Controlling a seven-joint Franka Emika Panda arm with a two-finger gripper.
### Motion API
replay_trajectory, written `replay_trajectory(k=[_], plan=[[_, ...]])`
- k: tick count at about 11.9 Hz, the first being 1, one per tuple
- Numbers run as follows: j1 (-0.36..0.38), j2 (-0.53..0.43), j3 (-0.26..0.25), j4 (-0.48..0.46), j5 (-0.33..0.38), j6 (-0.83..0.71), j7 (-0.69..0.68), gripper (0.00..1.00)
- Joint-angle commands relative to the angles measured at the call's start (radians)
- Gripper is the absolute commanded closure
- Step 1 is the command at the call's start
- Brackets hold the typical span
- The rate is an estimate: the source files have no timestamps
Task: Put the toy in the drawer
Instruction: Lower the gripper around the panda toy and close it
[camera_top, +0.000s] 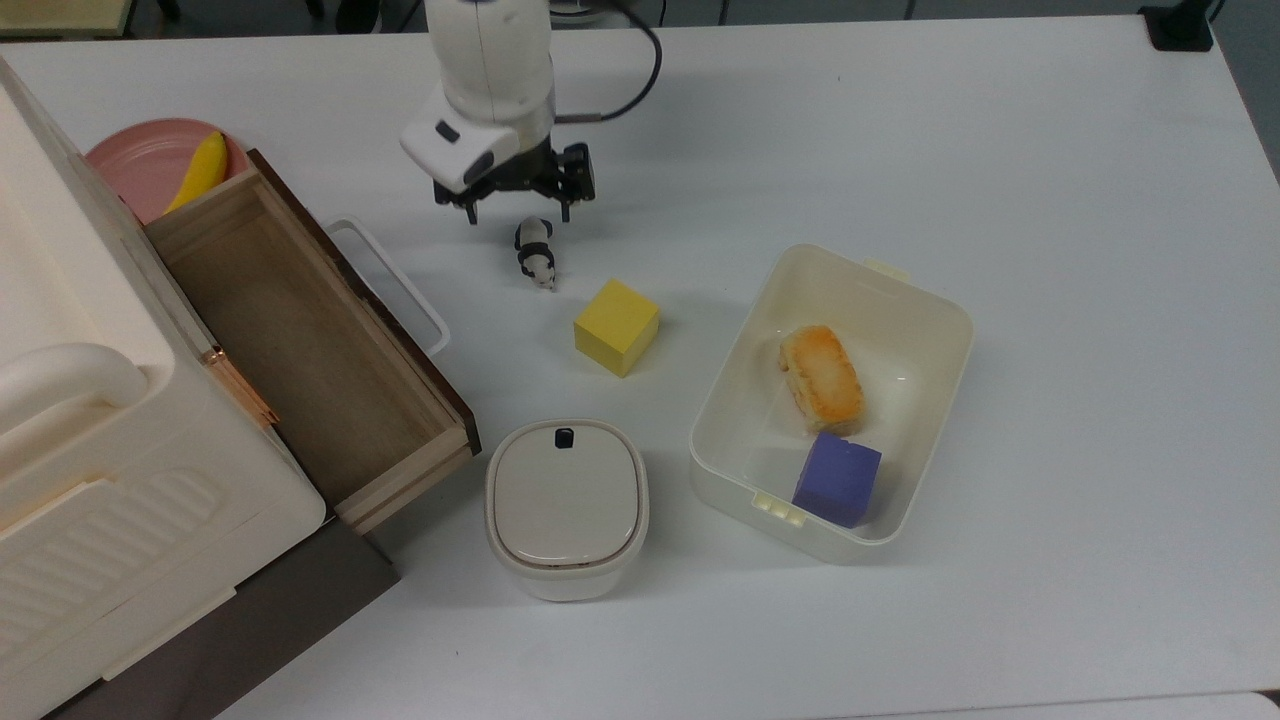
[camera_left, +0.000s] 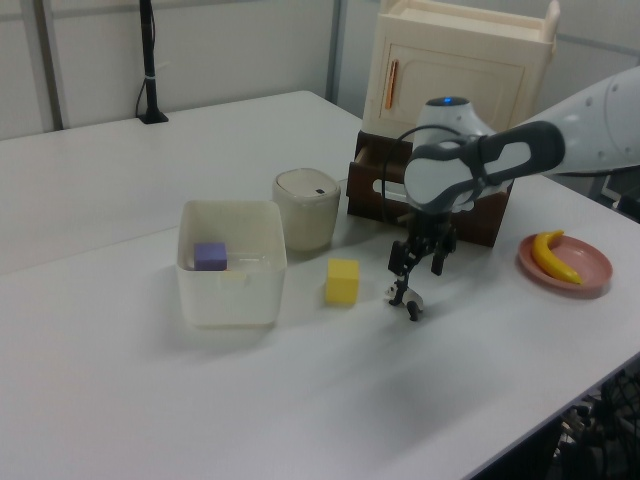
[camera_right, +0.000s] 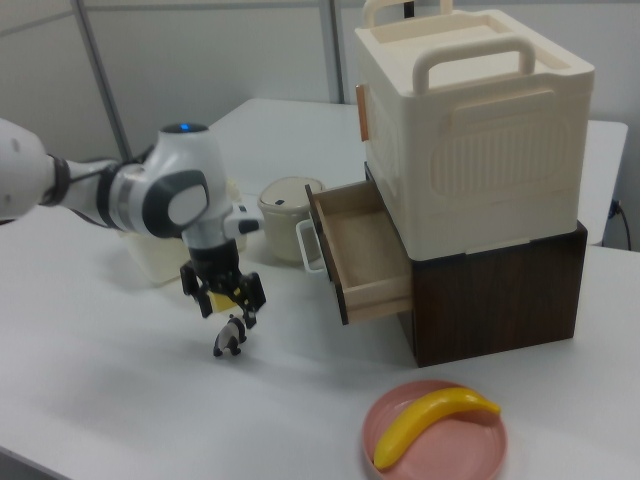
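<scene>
The toy, a tiny black-and-white panda (camera_top: 535, 252) (camera_left: 408, 298) (camera_right: 230, 338), lies on the white table a little above the yellow cube (camera_top: 616, 326) in the top view. My gripper (camera_top: 518, 215) (camera_left: 418, 272) (camera_right: 228, 308) hangs open just over the panda's upper end, fingers spread to either side, not touching it. The light-wood drawer (camera_top: 300, 340) (camera_right: 360, 245) is pulled out of the cream cabinet (camera_top: 60, 300) at the top view's left, with nothing inside; its white loop handle (camera_top: 390, 280) faces the panda.
A lidded cream canister (camera_top: 566, 505) stands near the drawer's lower corner. A cream tub (camera_top: 880, 270) at the top view's right holds a bread piece (camera_top: 822, 378) and a purple cube (camera_top: 838, 480). A pink plate (camera_top: 150, 160) with a banana (camera_top: 200, 170) sits behind the drawer.
</scene>
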Motion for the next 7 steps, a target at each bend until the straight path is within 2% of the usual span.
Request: replay_trajectory(k=[1,3,4,5,6,7], plan=[[0.009,0.081,-0.005,0.015,-0.03,0.08,0.029,0.0],[0.012,0.107,-0.005,0.016,-0.042,0.082,0.029,0.0],[0.013,0.11,-0.005,0.016,-0.047,0.082,0.026,0.12],[0.012,0.11,-0.005,0.021,-0.062,0.08,0.02,0.39],[0.012,0.112,-0.005,0.021,-0.082,0.08,0.023,0.49],[0.012,0.113,-0.005,0.022,-0.085,0.08,0.029,0.8]])
